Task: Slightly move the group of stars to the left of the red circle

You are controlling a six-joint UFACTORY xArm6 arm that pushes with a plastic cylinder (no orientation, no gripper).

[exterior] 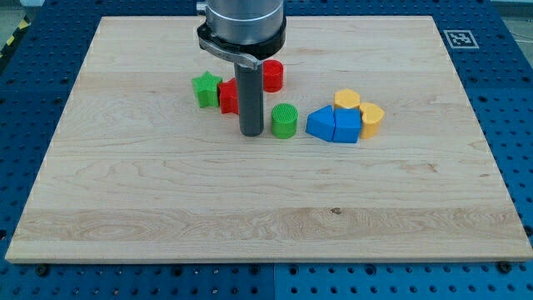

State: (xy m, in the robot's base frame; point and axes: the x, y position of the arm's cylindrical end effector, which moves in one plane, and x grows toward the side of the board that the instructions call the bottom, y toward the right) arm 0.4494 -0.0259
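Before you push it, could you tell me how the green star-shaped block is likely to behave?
The green star-shaped block looks squat and flat-bottomed, so it should slide, not roll. Its points may make it turn under an off-centre push. It appears to touch the red block, which would probably move with it.

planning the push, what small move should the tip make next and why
Probably nudge toward the view's left: my tip sits at the red star lower right, the green star touching beyond, and the red circle up right.
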